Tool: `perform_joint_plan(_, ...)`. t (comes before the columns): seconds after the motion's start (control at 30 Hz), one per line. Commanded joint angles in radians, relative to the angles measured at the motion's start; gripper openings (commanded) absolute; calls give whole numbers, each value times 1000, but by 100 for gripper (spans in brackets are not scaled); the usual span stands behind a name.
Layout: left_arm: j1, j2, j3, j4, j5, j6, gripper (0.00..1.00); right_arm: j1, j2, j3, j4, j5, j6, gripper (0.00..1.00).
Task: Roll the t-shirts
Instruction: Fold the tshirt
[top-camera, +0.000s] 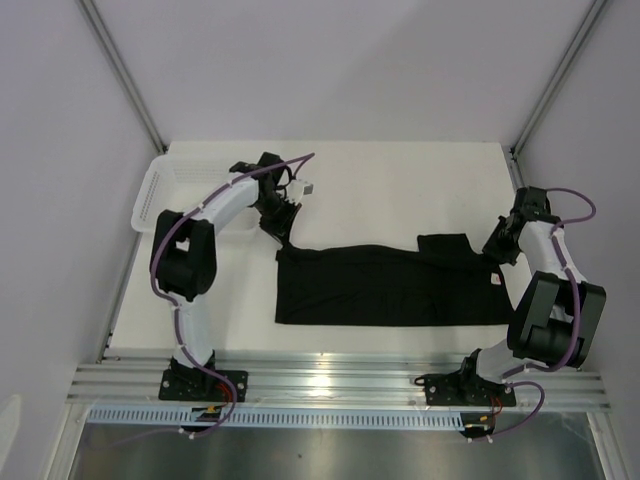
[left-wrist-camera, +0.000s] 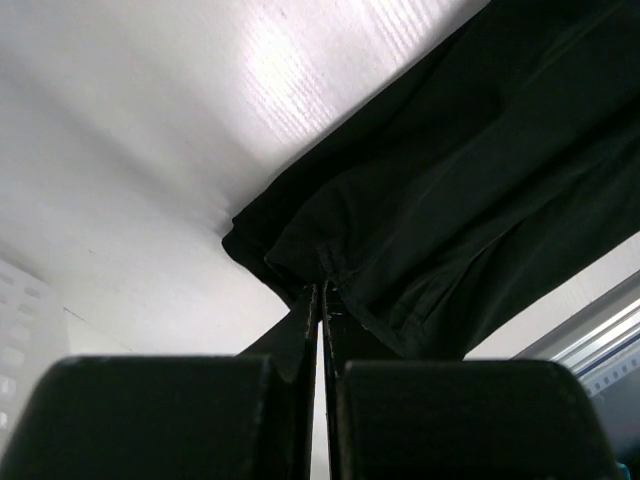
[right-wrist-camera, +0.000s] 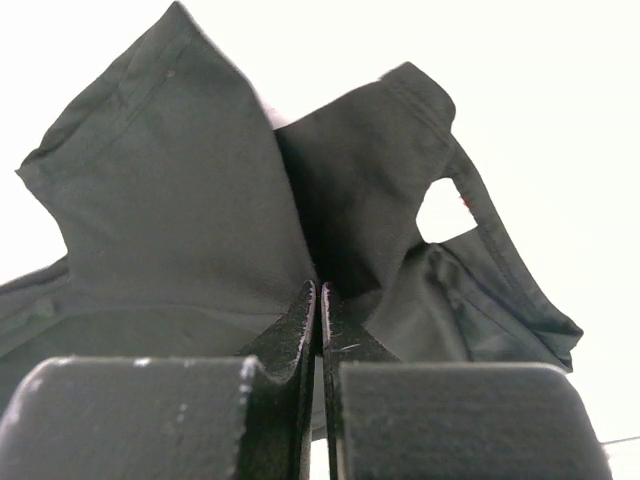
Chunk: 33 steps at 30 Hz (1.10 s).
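Bright overhead light is cast evenly. In the left wrist view, glare is seen on the table (left-wrist-camera: 290, 60) at twelve o'clock; both wrist foregrounds are blurred at six.

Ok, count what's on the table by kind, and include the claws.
t-shirt: 1
basket: 1
claws: 2, the left claw and the right claw, each pinching the t-shirt
total: 4

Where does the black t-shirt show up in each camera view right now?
Top external: the t-shirt lies spread across the middle of the picture.
Left wrist: it fills the upper right, with a hem corner pinched in the left gripper.
Right wrist: it is bunched across the centre, pinched in the right gripper.
Shared landmark: the white table shows beside the cloth in all three views.
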Motion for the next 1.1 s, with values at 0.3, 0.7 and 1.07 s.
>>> perform_joint_plan(0.3, 32, -160, -190, 60, 31, 19, 1, -111, -30, -40, -78, 73, 49, 0)
perform_joint_plan(0.7, 38, -119, -63, 63, 39, 6, 1, -62, 65, 112, 2, -30, 43, 0)
perform_joint_plan(1.07, 78, -61, 58, 121, 39, -38, 1, -25, 268, 390, 51, -57, -8, 0)
